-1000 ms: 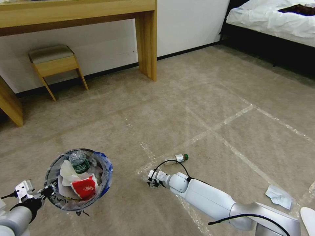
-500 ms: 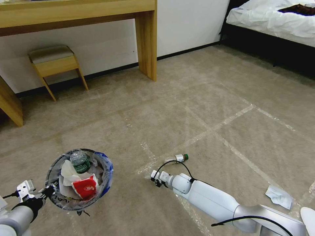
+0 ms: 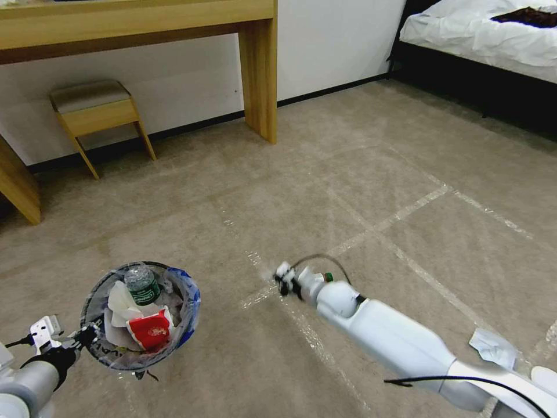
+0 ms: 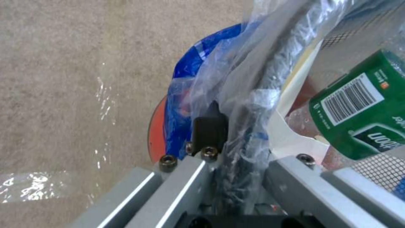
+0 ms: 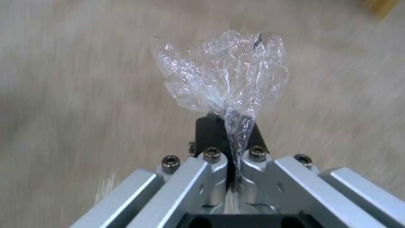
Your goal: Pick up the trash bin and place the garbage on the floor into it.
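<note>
The trash bin (image 3: 181, 313), a round bucket lined with a clear, blue-printed bag, hangs low at the left; my left gripper (image 3: 87, 337) is shut on its rim. The left wrist view shows the left gripper (image 4: 230, 126) pinching bag and rim, beside the red bin wall (image 4: 156, 133). Inside lie a green-labelled bottle (image 3: 141, 284), a red wrapper (image 3: 149, 331) and white paper (image 3: 119, 302). My right gripper (image 3: 284, 281) is shut on a crumpled clear plastic scrap (image 5: 223, 72) above the carpet. A green-capped bottle (image 3: 328, 277) lies mostly hidden behind that wrist. A tissue (image 3: 493, 348) lies at the right.
A wooden desk leg (image 3: 258, 69) and a stool (image 3: 96, 110) stand by the far wall. A bed (image 3: 481, 35) fills the far right corner. Clear tape lines (image 3: 406, 212) cross the carpet.
My right arm has swung forward and up with the plastic scrap in its grip, and now covers most of the green-capped bottle. The left gripper and bin have hardly moved.
</note>
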Robot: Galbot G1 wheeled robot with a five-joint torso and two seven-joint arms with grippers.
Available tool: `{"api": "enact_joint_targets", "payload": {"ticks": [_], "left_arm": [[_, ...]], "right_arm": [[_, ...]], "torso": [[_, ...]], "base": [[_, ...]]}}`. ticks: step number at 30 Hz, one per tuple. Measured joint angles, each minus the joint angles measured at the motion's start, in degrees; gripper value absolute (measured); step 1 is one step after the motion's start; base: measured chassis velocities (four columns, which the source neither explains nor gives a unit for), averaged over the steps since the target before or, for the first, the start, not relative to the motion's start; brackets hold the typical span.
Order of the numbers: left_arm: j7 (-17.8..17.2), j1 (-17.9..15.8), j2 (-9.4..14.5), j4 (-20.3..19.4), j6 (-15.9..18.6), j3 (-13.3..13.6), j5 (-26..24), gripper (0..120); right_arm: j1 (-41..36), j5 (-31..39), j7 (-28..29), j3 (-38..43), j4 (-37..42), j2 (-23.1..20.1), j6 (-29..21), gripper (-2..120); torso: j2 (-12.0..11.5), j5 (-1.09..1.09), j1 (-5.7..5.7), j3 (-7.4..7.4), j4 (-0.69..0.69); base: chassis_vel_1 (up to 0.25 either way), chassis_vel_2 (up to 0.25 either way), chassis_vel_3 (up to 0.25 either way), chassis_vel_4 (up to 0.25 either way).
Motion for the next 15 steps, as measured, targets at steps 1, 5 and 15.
{"api": "enact_joint_targets", "payload": {"ticks": [1, 5, 15], "left_arm": [[-0.2, -0.2, 0.1, 0.0, 0.1, 0.2, -0.1, 0], [-0.4, -0.7, 0.5, -0.2, 0.2, 1.0, -0.4, 0], [-0.5, -0.6, 0.9, -0.9, 0.4, 1.3, -0.7, 0]], "right_arm": [[0.3, 0.6, 0.3, 1.1, 1.9, -0.4, 0.2, 0], [2.1, 5.3, 2.3, 3.5, 10.3, -2.7, 0.2, 0], [6.7, 19.5, 7.4, 3.4, 25.1, -4.0, -4.2, 0]], "torso": [[0.0, 0.01, 0.00, 0.00, 0.00], [0.0, 0.00, 0.00, 0.00, -0.01], [0.0, -0.01, 0.00, 0.00, -0.01]], "base": [[0.000, 0.000, 0.000, 0.000], [0.000, 0.000, 0.000, 0.000], [0.000, 0.000, 0.000, 0.000]]}}
